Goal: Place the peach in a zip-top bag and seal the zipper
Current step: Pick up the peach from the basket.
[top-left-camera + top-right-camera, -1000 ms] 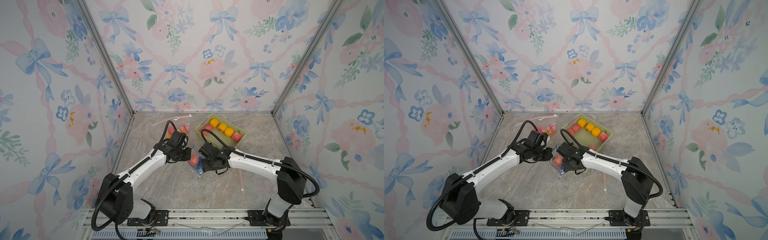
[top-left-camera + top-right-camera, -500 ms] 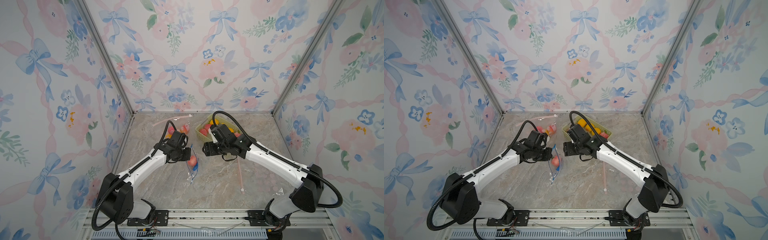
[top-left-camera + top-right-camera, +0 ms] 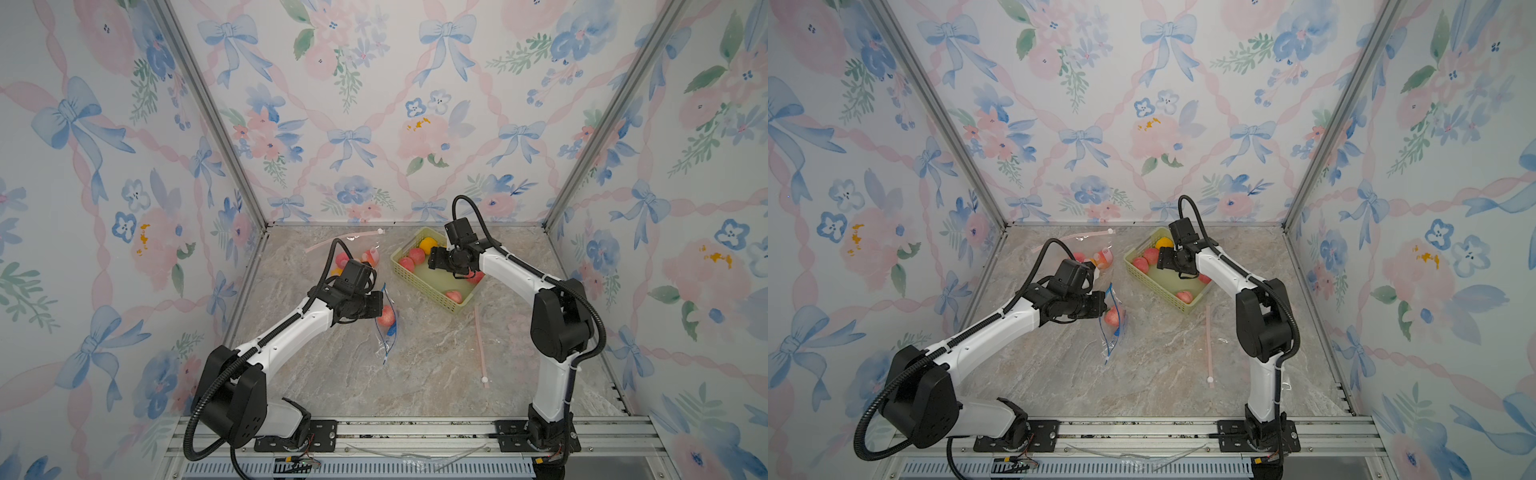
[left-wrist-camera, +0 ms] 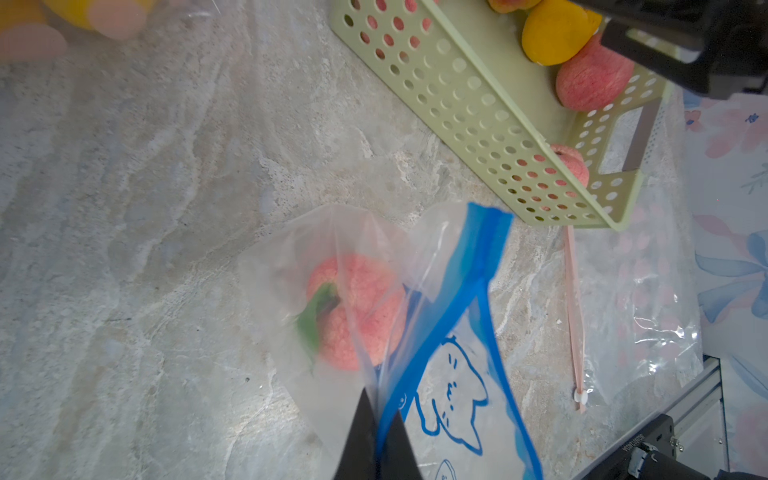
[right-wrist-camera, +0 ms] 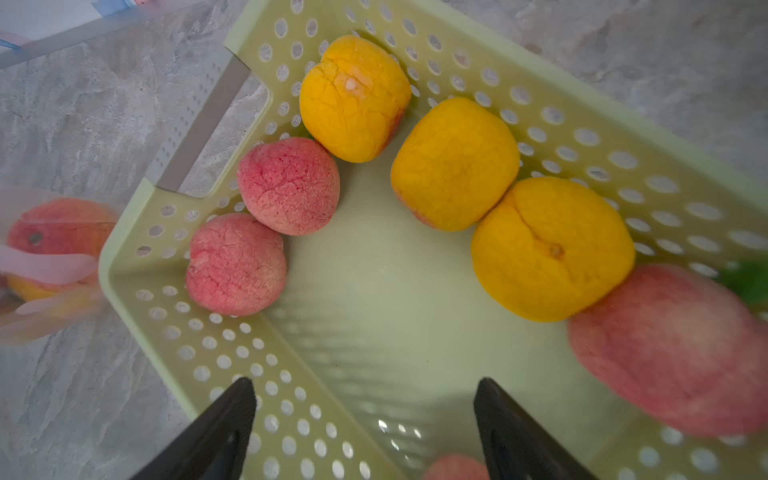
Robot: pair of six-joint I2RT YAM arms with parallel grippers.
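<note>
A pink peach [image 4: 357, 307] with a green leaf lies inside a clear zip-top bag [image 4: 457, 374] that has a blue zipper strip and a cat drawing. My left gripper [image 4: 380, 405] is shut on the bag's edge near the zipper. Both top views show the bag [image 3: 388, 332] [image 3: 1113, 332] hanging from that gripper [image 3: 376, 305] down to the table, with the peach [image 3: 385, 316] in it. The zipper lips look parted. My right gripper [image 5: 365, 384] hovers open and holds nothing over the green basket [image 5: 166, 332], far from the bag. In a top view the right gripper [image 3: 434, 259] is at the back.
The perforated basket [image 3: 419, 286] holds several pink peaches [image 5: 286, 185] and yellow ones [image 5: 355, 97]. Another bag of fruit [image 3: 357, 255] lies at the back left. A flat bag with a pink zipper [image 3: 480, 345] lies right of the basket. Patterned walls close three sides.
My right arm has lifted away from the bag and swung back over the basket, its jaws wider. The left gripper keeps its hold. The peach stays in the bag.
</note>
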